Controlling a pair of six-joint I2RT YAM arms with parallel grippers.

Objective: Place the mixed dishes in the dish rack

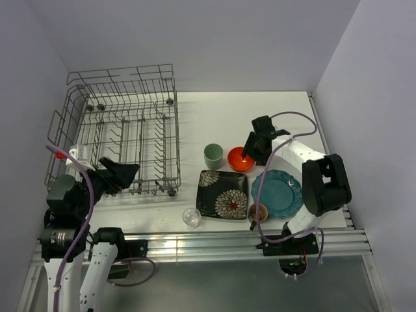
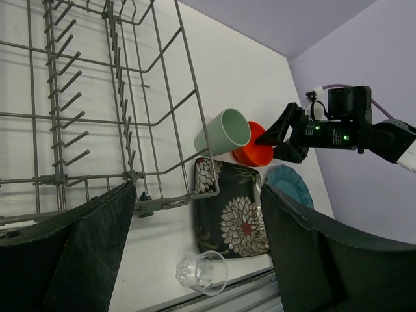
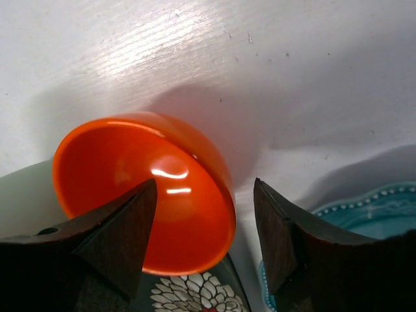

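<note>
The dish rack [image 1: 123, 130] stands at the left with no dishes in it. The pale green cup [image 1: 213, 156], orange bowl [image 1: 240, 159], black flowered plate [image 1: 223, 194], teal plate [image 1: 277, 193], clear glass [image 1: 191, 218] and small dark mug [image 1: 258, 212] sit on the table to its right. My right gripper [image 1: 250, 153] is open at the bowl. In the right wrist view the gripper [image 3: 205, 240] straddles the rim of the bowl [image 3: 149, 188], one finger over the inside, one outside. My left gripper [image 1: 127, 172] is open and empty by the rack's near right corner [image 2: 140, 201].
The walls close in at the back and on both sides. The rack's raised wire side [image 2: 188, 97] stands between my left gripper and the cup [image 2: 224, 133]. The glass [image 2: 201, 273] lies close to the table's front rail. The teal plate [image 3: 364, 214] lies right of the bowl.
</note>
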